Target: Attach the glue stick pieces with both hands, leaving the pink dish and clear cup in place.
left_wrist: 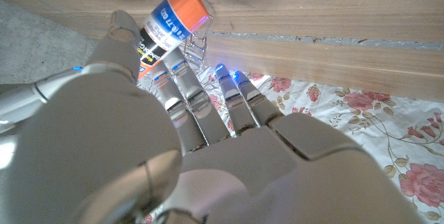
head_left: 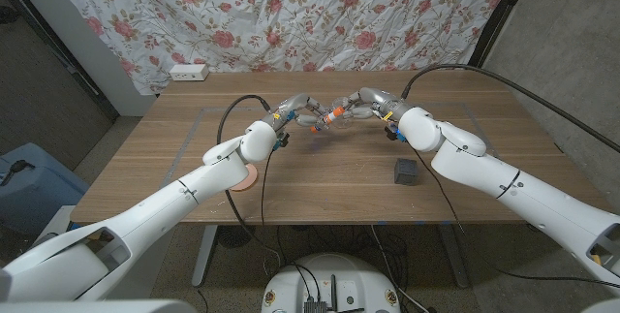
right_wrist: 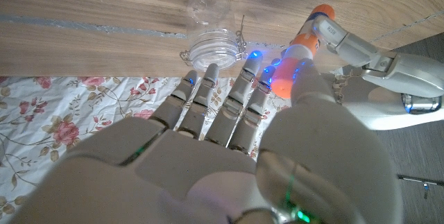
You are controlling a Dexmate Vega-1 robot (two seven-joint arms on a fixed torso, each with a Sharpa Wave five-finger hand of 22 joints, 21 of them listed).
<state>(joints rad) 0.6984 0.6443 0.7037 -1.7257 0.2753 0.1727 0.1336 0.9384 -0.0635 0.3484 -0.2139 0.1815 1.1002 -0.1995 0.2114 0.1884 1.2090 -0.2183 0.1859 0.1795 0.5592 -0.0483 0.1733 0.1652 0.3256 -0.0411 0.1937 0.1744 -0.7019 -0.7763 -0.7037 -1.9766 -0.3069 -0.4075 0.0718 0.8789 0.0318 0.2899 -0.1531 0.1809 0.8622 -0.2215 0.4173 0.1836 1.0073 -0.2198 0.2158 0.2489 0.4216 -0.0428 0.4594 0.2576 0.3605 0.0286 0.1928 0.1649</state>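
— What else is on the table besides the glue stick?

— A small dark block sits toward the right edge, just beside the right forearm. A pink dish lies near the front edge, half hidden under the left arm. A clear cup with a wire clasp stands close to the far edge, right behind the two hands; from the head camera the hands cover part of it. Black cables loop over both arms, and a flowered cloth hangs behind the table with a white power strip by the far left corner.

— And the glue stick?

— Lifted above the table, toward the far edge, at the middle. The left hand pinches the glue stick body between thumb and fingers. The right hand pinches the orange cap at its fingertips, end to end with the body, so the two pieces meet between the hands.

— Do the wrist cameras add anything?

— The left wrist view shows the printed label and the orange end tilted up past the fingers. The right wrist view shows the cup plainly, and the left hand's fingers on the far end of the stick. Whether the cap is fully seated I cannot tell.
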